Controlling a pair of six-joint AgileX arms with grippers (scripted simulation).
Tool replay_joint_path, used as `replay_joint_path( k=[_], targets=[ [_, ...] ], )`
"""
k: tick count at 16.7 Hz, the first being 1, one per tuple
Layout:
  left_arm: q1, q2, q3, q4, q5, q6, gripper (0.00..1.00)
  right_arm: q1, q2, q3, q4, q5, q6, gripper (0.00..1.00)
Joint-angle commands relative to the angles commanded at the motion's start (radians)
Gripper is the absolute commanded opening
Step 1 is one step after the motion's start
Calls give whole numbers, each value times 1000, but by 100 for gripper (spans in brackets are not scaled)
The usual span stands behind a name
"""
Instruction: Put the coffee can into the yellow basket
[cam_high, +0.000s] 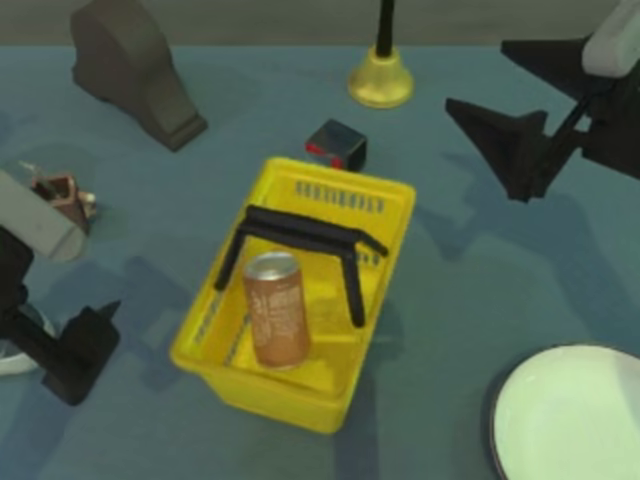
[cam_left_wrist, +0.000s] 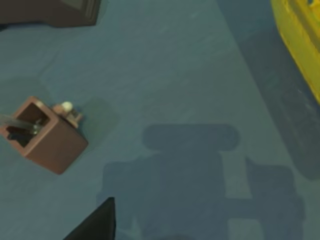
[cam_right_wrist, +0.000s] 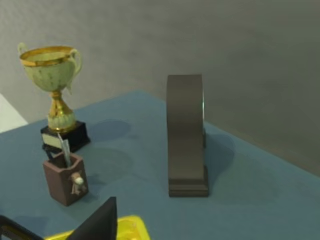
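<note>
Black pincer fingers of the right arm (cam_high: 500, 140) stand spread apart and hold nothing, raised near the far right of the bench (cam_high: 470, 290), well apart from the basket. The left pincer (cam_high: 85, 345) sits low at the bench's left edge; whether its fingers are apart or together cannot be told from any view.

Risks, judged from this layout:
- The folding handle (cam_high: 300, 235) stands up over the basket. An arm crossing low above it could catch the bar and drag the basket along.
- The right arm could clip the brass bell (cam_high: 381, 75) or the small black cube (cam_high: 337, 143), which sits just beside the basket's far wall.
- The left arm could knock the brown holder (cam_left_wrist: 42, 135) near it.

The coffee can (cam_high: 276, 308) stands inside the yellow basket (cam_high: 385, 215), on the floor just under the handle's near side. It appears upright rather than tipped: its dark, light-rimmed top points upward. Its long axis runs roughly vertically. By this reading the placement looks done.
</note>
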Motion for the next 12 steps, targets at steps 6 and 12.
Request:
replay_joint_path(
  k=[6,12],
  targets=[
    [-187,580,507,-409,11,293,100,-89,-633,-299,-290,297,-19,100],
    [-335,1071,995,-703,-28,533,100,-160,-1214,-558,-567,552,-29,100]
  ],
)
